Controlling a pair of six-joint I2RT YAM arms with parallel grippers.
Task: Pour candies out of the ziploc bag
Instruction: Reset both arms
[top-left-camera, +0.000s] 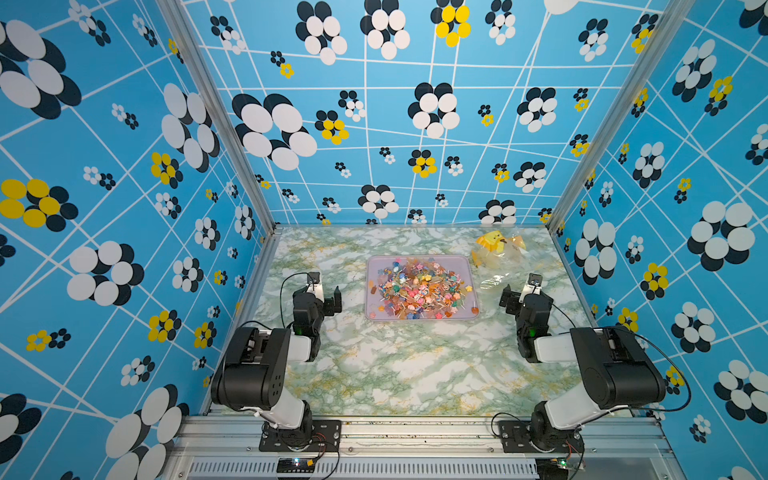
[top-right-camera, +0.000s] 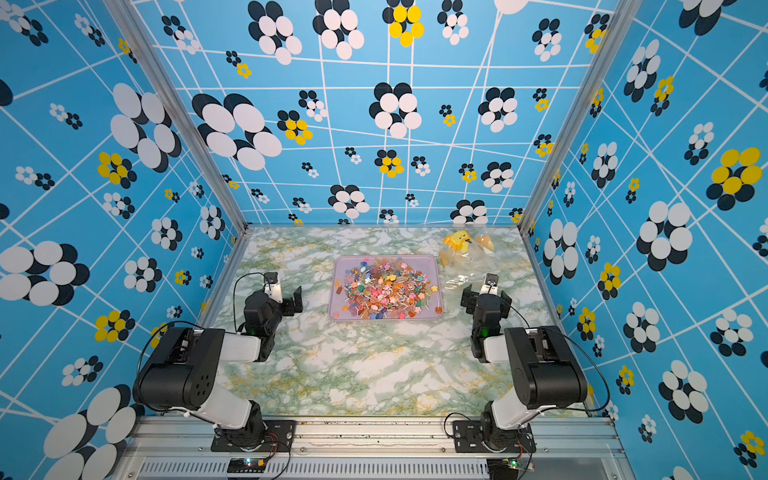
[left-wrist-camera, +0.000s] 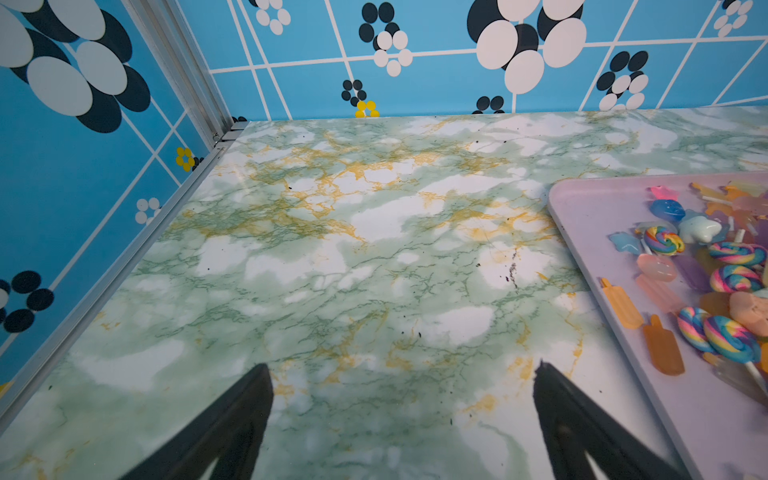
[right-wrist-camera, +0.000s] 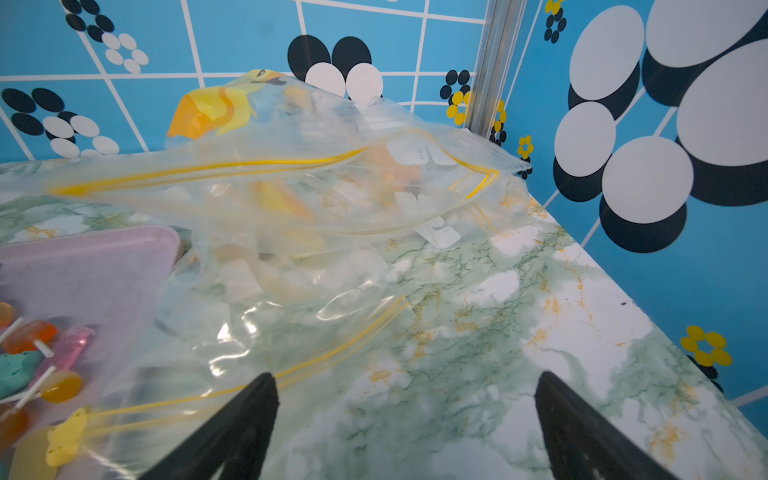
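left fingers (left-wrist-camera: 239, 419) and right fingers (right-wrist-camera: 243, 419) spread, empty — candies (top-left-camera: 419, 287) heaped in tray (top-left-camera: 375, 266) between them

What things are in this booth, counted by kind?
Arms: 2
Tray: 1
Bags: 2, it seems
Candies: a pile in the tray, too many to count
Total: 5, candies aside

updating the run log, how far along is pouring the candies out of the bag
Done: the candies sit heaped in the pink tray, and the bag lies slack on the table beside it, looking emptied. In hand: nothing; the left gripper and right gripper are both open. Left: probably nothing, though a stray sweet in the bag cannot be ruled out.
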